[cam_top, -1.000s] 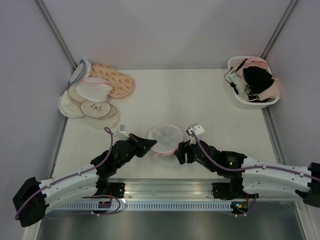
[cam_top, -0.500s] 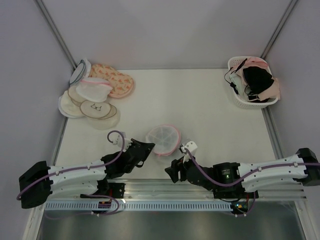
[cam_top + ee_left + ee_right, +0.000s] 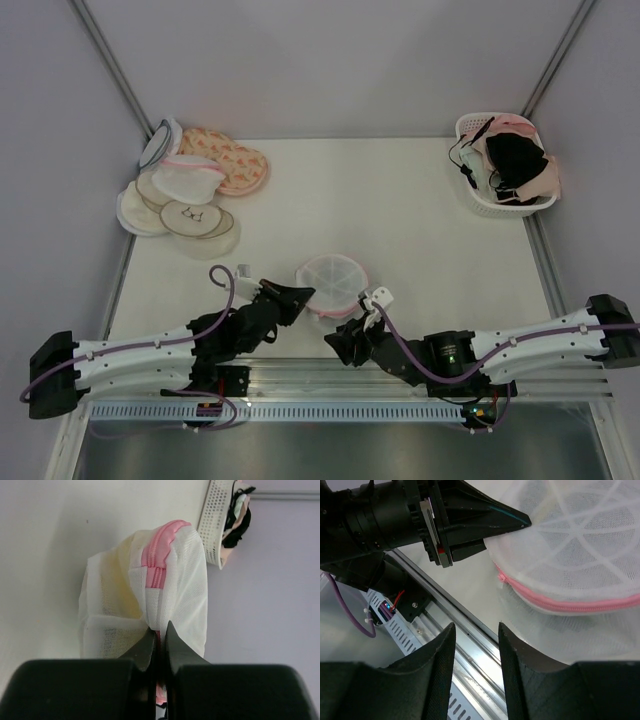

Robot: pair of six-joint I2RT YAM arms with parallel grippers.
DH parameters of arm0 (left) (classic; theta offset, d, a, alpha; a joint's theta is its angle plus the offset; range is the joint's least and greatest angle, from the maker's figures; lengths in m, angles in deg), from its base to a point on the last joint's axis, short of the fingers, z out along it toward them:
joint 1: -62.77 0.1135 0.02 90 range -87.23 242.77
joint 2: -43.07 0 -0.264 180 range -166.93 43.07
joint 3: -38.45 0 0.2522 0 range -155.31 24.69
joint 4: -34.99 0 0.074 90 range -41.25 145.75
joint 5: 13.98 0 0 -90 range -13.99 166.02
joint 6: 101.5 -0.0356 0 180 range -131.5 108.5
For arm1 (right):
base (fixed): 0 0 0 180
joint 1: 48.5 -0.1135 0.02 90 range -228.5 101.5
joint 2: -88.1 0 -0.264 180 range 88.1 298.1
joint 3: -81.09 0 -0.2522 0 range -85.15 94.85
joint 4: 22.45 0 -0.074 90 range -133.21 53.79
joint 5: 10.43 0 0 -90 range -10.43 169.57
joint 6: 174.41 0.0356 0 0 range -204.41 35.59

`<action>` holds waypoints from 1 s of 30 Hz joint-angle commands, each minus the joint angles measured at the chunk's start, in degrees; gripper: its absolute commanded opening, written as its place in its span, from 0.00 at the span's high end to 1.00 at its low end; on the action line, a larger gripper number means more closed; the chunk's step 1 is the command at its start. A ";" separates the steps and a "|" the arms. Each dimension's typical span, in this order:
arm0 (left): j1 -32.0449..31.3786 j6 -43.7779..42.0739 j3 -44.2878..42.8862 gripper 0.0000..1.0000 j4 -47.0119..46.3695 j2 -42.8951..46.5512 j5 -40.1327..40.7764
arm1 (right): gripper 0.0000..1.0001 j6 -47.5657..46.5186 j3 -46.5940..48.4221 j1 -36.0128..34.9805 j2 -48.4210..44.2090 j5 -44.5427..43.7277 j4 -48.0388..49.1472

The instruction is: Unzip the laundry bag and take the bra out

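The small round white mesh laundry bag with pink zipper trim [image 3: 332, 283] hangs in the left claw above the lower centre of the tabletop [image 3: 400, 210]. All the views show the left claw [image 3: 160, 631] pinching its zipper seam — the right claw [image 3: 476, 630] gapes empty nearby.

The left arm [image 3: 140, 355] and right arm [image 3: 540, 335] are white tubular links joined by black housings, each with a purple cable [image 3: 213, 285] looping free just behind the tool. The left gripper [image 3: 305, 293] has matte black wedge fingers [image 3: 485, 515] backed by a red-marked silver plate [image 3: 434, 530]; the right gripper [image 3: 476, 627] has broad, grained black fingers [image 3: 440, 665]
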 commanded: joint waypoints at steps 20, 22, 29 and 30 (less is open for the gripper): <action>-3.39 -0.06 4.19 0.98 -17.60 -0.54 -9.59 | 0.49 -4.79 -8.04 1.03 4.37 -7.25 21.93; -3.56 0.12 4.45 0.98 -17.50 -0.19 -9.68 | 0.49 -4.36 -8.21 1.11 3.76 -8.57 21.84; -4.36 0.65 4.19 0.98 -18.12 -1.85 -9.68 | 0.64 -2.69 -8.04 1.11 3.75 -15.34 20.96; -4.36 1.00 4.54 0.98 -18.55 -2.29 -9.85 | 0.69 -2.69 -7.52 1.20 4.27 -15.69 20.70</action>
